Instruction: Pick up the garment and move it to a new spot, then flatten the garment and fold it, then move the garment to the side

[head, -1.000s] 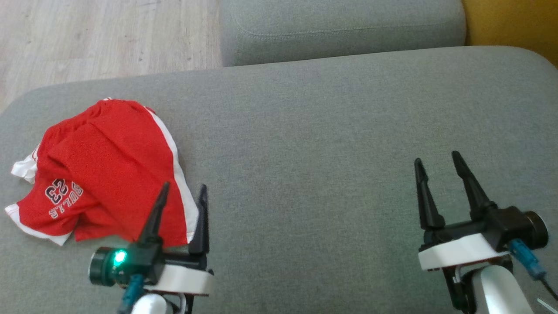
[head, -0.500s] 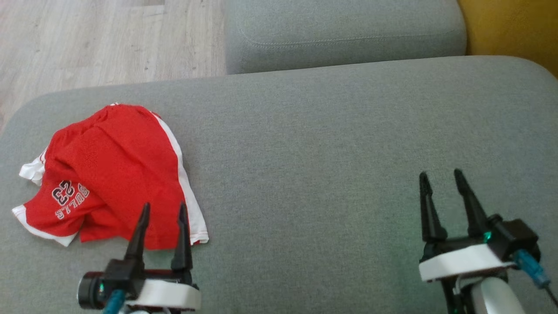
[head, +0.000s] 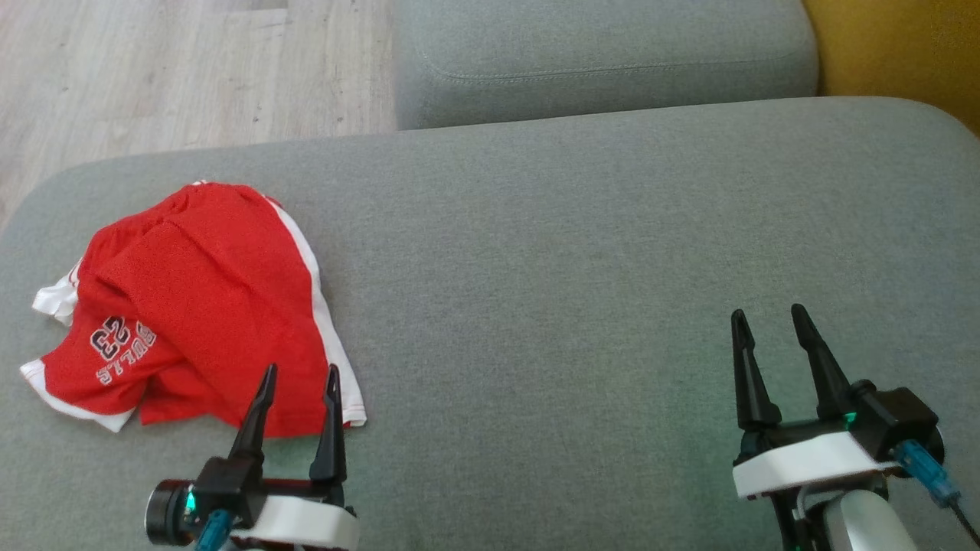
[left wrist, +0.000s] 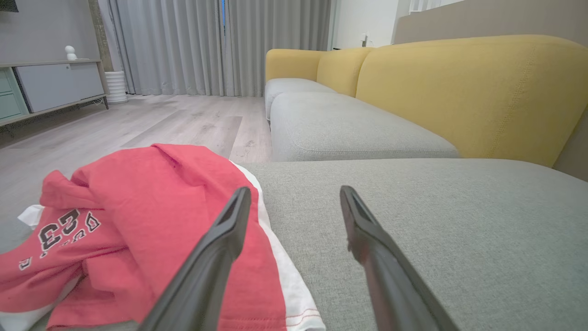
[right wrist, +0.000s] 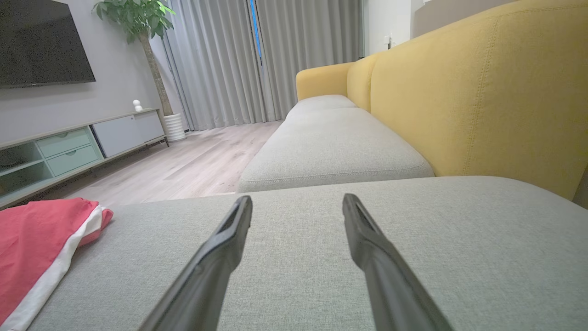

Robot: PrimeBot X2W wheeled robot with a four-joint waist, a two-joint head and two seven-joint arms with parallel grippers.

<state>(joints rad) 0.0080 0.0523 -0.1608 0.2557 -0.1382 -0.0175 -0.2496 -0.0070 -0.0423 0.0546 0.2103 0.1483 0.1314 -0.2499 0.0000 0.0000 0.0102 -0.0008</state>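
A red garment with white trim and a "BULLS 23" print lies rumpled on the left part of the grey sofa seat. My left gripper is open, hovering just above the garment's near right corner with nothing between its fingers. In the left wrist view the garment lies to the left, under the left finger. My right gripper stands open over bare cushion at the lower right. The garment's edge shows at the far left of the right wrist view.
A second grey seat cushion lies beyond the one in use, with a yellow backrest to the right. Wooden floor runs past the sofa's left and far edge. A low TV cabinet and a potted plant stand across the room.
My left gripper drew back toward me, then edged slightly forward and right. The right gripper dropped lower in the view. The head camera shifted a little early on.
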